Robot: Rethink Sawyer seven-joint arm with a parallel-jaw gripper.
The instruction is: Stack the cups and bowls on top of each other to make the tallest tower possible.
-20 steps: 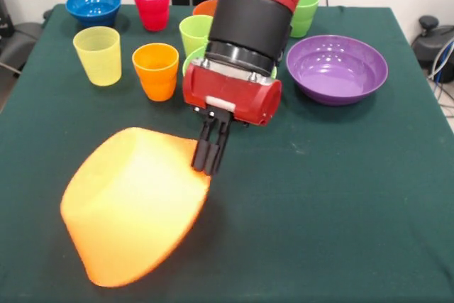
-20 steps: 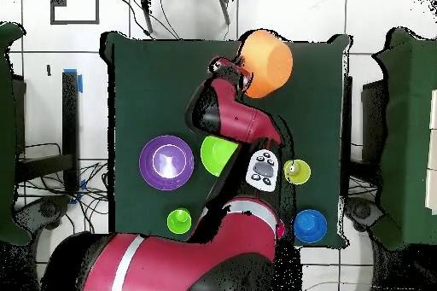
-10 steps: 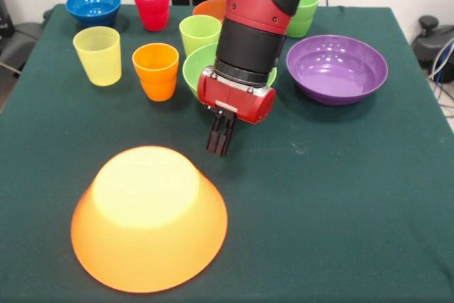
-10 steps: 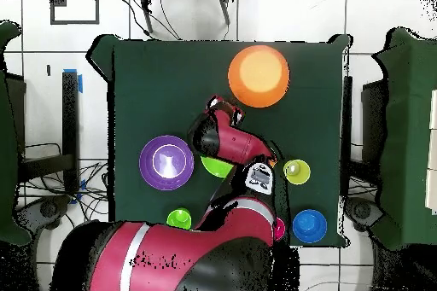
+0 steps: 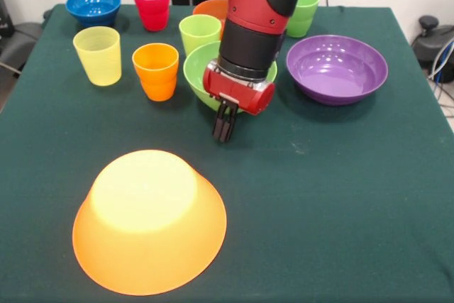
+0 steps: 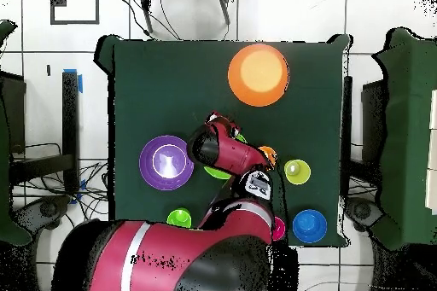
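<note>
Lime green bowl (image 5: 198,70) half hidden behind arm (image 5: 257,12).

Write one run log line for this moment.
gripper: shut, empty | large orange bowl: upside down on table | tower: not started

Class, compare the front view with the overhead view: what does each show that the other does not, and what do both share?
Only the front view shows the gripper with its fingers pressed together, empty, hanging beside the lime green bowl. Only the overhead view shows the tiled floor around the table and the arm's whole bulk. Both show the large orange bowl upside down, alone, and the purple bowl and blue bowl upright.
</note>
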